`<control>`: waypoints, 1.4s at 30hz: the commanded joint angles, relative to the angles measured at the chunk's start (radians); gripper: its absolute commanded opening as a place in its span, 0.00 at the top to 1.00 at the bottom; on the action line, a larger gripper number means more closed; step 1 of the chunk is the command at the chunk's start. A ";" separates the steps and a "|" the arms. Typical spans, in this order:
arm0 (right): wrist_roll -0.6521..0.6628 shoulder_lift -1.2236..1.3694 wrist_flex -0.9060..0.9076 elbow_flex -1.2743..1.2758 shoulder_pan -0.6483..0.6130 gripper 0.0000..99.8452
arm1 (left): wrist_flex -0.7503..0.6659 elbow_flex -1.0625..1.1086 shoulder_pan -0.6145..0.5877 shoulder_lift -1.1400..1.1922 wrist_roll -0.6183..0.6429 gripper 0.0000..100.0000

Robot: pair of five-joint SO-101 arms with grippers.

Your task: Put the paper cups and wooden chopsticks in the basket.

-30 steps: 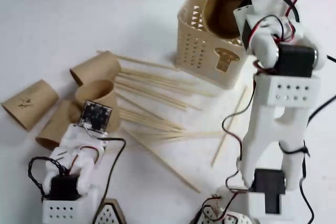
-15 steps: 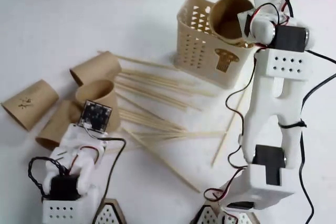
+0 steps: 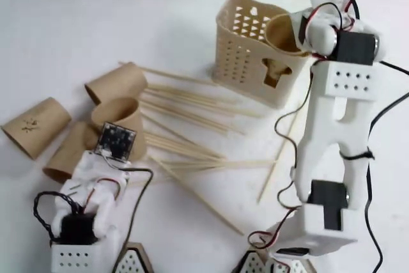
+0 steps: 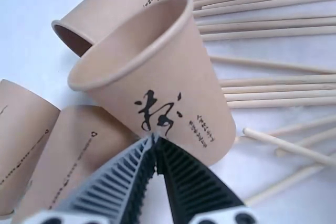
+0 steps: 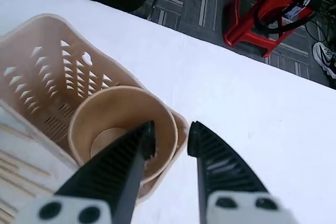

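A brown paper cup (image 3: 284, 33) (image 5: 115, 124) sits upright in the near-right corner of the cream basket (image 3: 246, 55) (image 5: 47, 61). My right gripper (image 5: 170, 135) hangs over it, open, one finger inside the cup and one outside the rim. Several more paper cups (image 3: 118, 81) lie on their sides at the table's left. My left gripper (image 4: 156, 142) is shut and empty, its tips right at the side of one tilted cup (image 4: 157, 77) (image 3: 118, 116). Wooden chopsticks (image 3: 185, 119) (image 4: 262, 24) lie scattered between the cups and the basket.
One stray chopstick (image 3: 281, 148) lies beside the right arm's base. Beyond the table's far edge stand a red chair (image 5: 268, 9) and a grey floor. Bare white table (image 3: 77, 23) stretches at the back left.
The right arm has brought the cup down from a tilt above the basket into the basket's corner, where it now stands lower and upright. The left arm has not moved.
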 commanded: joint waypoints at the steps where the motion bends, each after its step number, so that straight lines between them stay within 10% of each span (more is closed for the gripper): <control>1: -0.008 -0.104 0.053 -0.043 -0.044 0.88 | -0.025 -0.012 -0.007 -0.005 -0.012 0.97; 21: -0.012 -0.220 0.409 -0.034 -0.424 0.89 | -0.015 -0.130 -0.269 -0.005 0.064 0.97; 34: -0.528 0.007 0.390 -0.018 -0.719 0.88 | -0.015 -0.121 -0.364 -0.005 0.089 0.97; 42: -0.585 0.180 0.280 -0.020 -0.794 0.89 | -0.023 -0.106 -0.363 -0.005 0.089 0.97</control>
